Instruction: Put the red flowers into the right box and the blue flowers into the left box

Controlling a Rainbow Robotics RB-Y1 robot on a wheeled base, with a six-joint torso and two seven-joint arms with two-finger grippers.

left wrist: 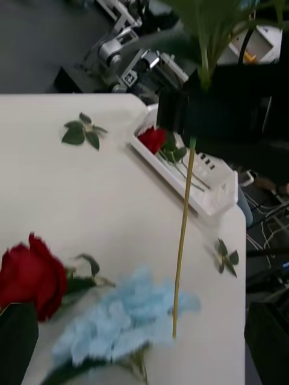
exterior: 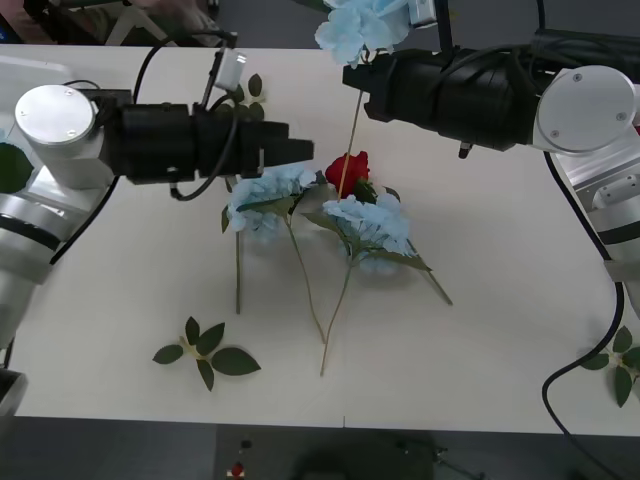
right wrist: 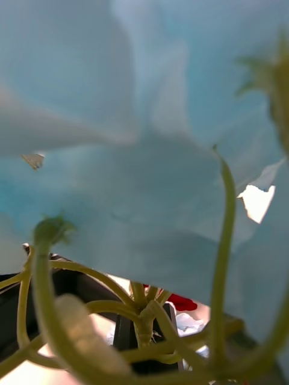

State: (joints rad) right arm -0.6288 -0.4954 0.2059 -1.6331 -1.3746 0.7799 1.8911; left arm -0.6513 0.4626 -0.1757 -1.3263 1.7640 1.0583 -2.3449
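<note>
Mid-task. Right gripper (exterior: pixel 352 78) is pinching a blue flower (exterior: pixel 360 28) aloft at far centre, stem hanging, not yet boxed. One rose (left wrist: pixel 152 138) already lies in the right box (left wrist: pixel 208 201). Left on the table (exterior: pixel 500 300) — two blue clusters (exterior: pixel 265 195), one rose (exterior: pixel 349 172). Left gripper (exterior: pixel 300 150) hovers over them; its jaws are open.

The right arm reaches across from the right side, high above the table, and its gripper (exterior: pixel 352 78) is closed tight. The left arm reaches in from the left, lower down, with its gripper (exterior: pixel 300 150) pointing toward the middle.
</note>
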